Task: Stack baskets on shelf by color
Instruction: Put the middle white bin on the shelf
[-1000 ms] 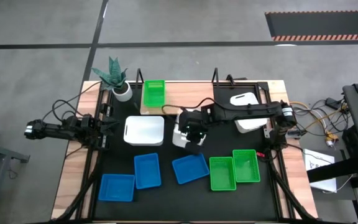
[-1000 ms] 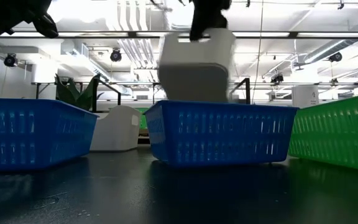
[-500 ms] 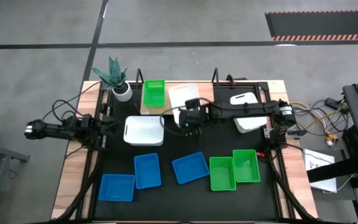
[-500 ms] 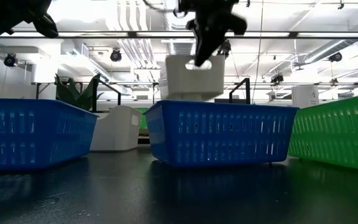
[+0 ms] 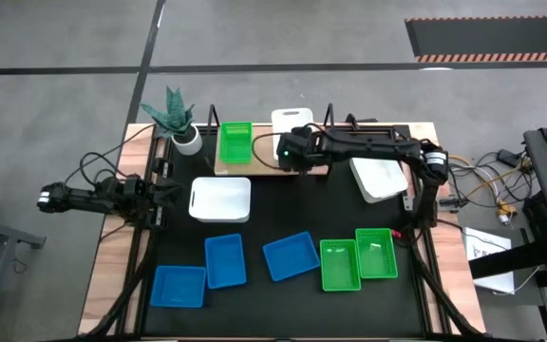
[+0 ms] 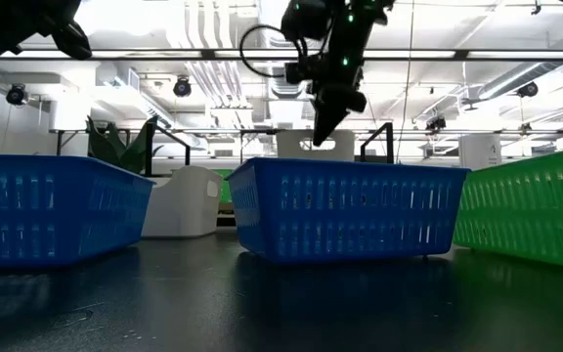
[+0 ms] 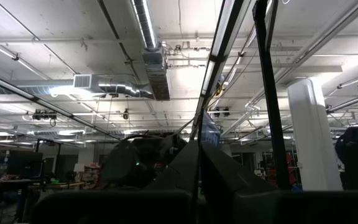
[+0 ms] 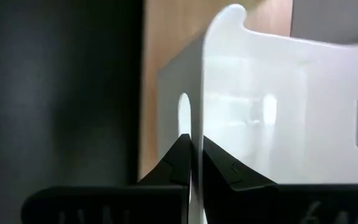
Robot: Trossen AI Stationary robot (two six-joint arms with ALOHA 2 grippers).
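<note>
Right wrist view shows the right gripper (image 8: 192, 163) with its fingers (image 8: 178, 163) pinched nearly together on the thin wall of a white basket (image 8: 272, 112), just beside the handle slot; light wood of the shelf (image 8: 166, 37) lies behind it. From the high view, the right arm reaches from the table's right edge across to the back, its gripper (image 5: 291, 144) over the shelf (image 5: 254, 163), with the held white basket (image 5: 286, 122) at the shelf's far edge, just beside a green basket (image 5: 235, 142) already on the board. The low view adds that the right gripper (image 6: 323, 137) points downward and the white basket (image 6: 313, 147) sits low behind a blue basket (image 6: 345, 210), though whether it rests on the shelf cannot be told from there.

The left gripper (image 5: 164, 192) waits at the table's left edge, arm stretched out low; the left wrist view shows its fingers closed, with the ceiling and room beyond.

On the black table (image 5: 273, 218) lie a second white basket (image 5: 220, 200) near the middle left, a third white one (image 5: 379, 178) at the right, three blue baskets (image 5: 226, 261) along the front left, and two green baskets (image 5: 359, 261) side by side at the front right. A potted plant (image 5: 174, 116) stands at the back left corner.
</note>
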